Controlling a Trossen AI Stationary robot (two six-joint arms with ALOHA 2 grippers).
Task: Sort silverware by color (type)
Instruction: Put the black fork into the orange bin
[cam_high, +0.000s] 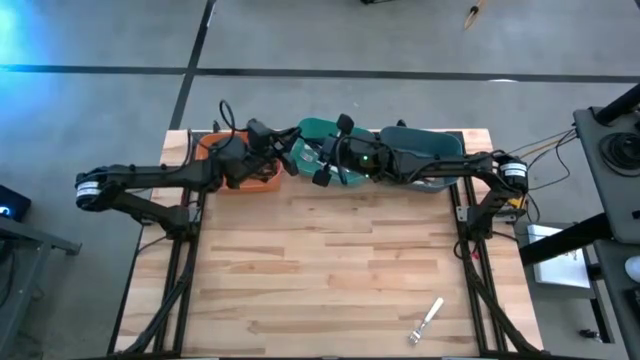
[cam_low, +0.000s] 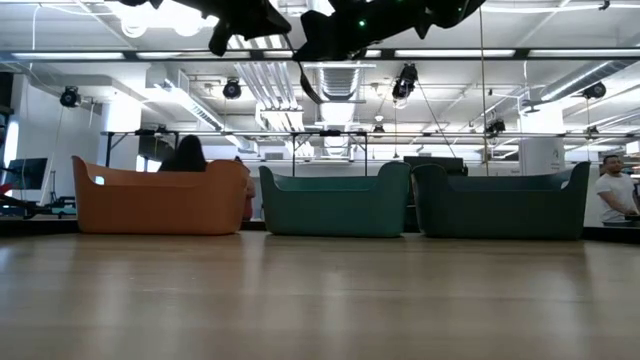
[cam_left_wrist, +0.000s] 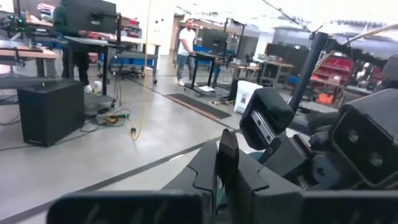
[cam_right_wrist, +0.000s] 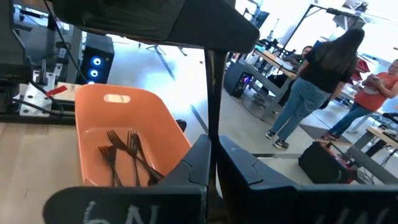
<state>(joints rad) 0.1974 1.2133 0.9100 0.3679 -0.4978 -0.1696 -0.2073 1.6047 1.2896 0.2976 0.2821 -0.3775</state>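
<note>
Bins are sitting in a row at the far edge of your tabletop (cam_high: 330, 260): an orange bin (cam_low: 160, 197), a green bin (cam_low: 335, 200) in the middle and a dark teal bin (cam_low: 500, 203). Your two arms are reaching in from the sides and meeting over the bins. Your left claw (cam_high: 292, 160) is hanging between the orange bin and the green bin, and its two fingers (cam_left_wrist: 227, 163) are pressing tight on a thin dark utensil. Your right claw (cam_high: 325, 172) is hanging over the green bin, just beside the left one, and its fingers (cam_right_wrist: 200, 158) are also sitting tight together, holding the same utensil. Both claws are staying up above the bins, as the low view is showing them at the top. Some forks (cam_right_wrist: 124, 155) with dark handles are lying in a little heap on the bottom of the orange bin. One fork (cam_high: 429, 317) with a white handle is lying all alone on the bare wood near the front right corner of the tabletop, well apart from the bins and from both claws. People are standing and walking in the room behind the tabletop.
</note>
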